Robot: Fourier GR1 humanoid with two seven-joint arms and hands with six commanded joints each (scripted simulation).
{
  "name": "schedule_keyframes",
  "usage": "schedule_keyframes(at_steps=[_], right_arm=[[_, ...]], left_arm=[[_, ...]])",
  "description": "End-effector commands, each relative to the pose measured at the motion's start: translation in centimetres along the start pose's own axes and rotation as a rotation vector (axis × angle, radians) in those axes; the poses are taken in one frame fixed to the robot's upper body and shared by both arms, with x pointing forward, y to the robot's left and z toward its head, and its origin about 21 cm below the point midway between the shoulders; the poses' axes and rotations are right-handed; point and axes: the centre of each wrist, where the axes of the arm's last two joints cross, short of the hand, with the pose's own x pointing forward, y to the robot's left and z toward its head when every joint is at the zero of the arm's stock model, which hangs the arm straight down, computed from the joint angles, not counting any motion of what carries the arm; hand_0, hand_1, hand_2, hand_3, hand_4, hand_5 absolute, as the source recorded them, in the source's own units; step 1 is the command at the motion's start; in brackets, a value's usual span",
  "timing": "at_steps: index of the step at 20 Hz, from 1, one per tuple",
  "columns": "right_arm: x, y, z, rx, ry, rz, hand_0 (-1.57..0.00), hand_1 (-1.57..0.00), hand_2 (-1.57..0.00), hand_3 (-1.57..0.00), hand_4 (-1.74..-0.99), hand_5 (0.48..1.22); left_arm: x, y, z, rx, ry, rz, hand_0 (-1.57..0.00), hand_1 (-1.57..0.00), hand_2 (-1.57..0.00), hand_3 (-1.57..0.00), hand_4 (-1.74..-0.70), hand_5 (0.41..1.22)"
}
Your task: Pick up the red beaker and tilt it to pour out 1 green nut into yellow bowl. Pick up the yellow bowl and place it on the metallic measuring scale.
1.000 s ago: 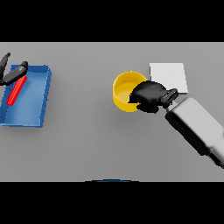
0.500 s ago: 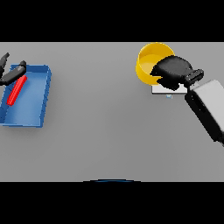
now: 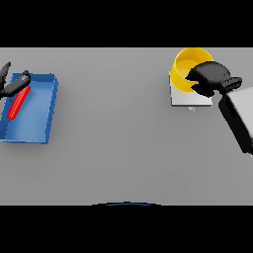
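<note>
the right arm reaches in from the right edge, forearm slanting up and leftward, its dark right hand (image 3: pixel 211 79) over the near-right rim of the round yellow bowl (image 3: pixel 187 68), fingers curled round that rim and holding it. the bowl is over the far part of the flat pale metallic measuring scale (image 3: pixel 189 97); whether it rests on it cannot be told. at the far left, the dark left hand (image 3: pixel 11 85) lies by the slim red beaker (image 3: pixel 19 103), which is inside the shallow blue rectangular tray (image 3: pixel 43 112); its fingers look loosely spread.
</note>
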Motion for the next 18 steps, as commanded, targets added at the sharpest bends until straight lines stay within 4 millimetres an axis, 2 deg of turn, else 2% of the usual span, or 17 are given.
schedule_keyframes(at_steps=[1,5,12,13,14,15,16,18], right_arm=[[-0.4,0.0,0.0,0.006,0.004,-0.002,-1.57,-1.57,-1.45,-1.24,-1.741,1.221],[-1.2,1.8,-0.6,0.025,0.042,-0.040,-1.57,-1.57,-1.39,-1.36,-1.741,1.221],[-1.5,2.7,-1.0,0.050,0.050,-0.057,-1.57,-1.57,-1.37,-1.45,-1.741,1.221],[-1.3,2.4,-1.2,0.052,0.058,-0.057,-1.57,-1.57,-1.40,-1.38,-1.741,1.221],[-1.5,2.6,-1.1,0.058,0.051,-0.061,-1.57,-1.50,-1.44,-1.25,-1.741,1.221],[-1.3,2.8,-1.2,0.061,0.065,-0.067,-1.56,-1.43,-1.34,-1.11,-1.682,1.221],[-1.4,2.7,-1.1,0.062,0.070,-0.070,-1.47,-1.28,-1.18,-0.96,-1.632,1.145],[-1.6,2.1,-1.0,0.070,0.078,-0.107,-1.15,-0.96,-0.85,-0.69,-1.559,1.014]], left_arm=[[0.2,-0.1,0.0,0.003,-0.003,-0.003,0.00,0.00,0.00,0.00,-0.86,0.789],[0.0,0.2,0.1,0.003,-0.003,-0.017,0.00,0.00,0.00,0.00,-0.86,0.807],[0.0,0.3,0.1,-0.001,0.000,-0.015,0.00,0.00,0.00,0.00,-0.84,0.783],[0.0,0.3,0.1,-0.007,-0.001,-0.015,0.00,0.00,0.00,0.00,-0.84,0.780],[0.1,0.5,0.3,-0.006,-0.004,-0.020,0.00,0.00,0.00,0.00,-0.84,0.779],[0.0,0.5,0.2,-0.006,0.003,-0.022,0.00,0.00,0.00,0.00,-0.84,0.775],[0.1,0.2,0.2,-0.009,0.000,-0.016,0.00,0.00,0.00,0.00,-0.84,0.773],[0.3,0.2,0.1,-0.009,0.003,-0.016,0.00,0.00,0.00,0.00,-0.83,0.771]])
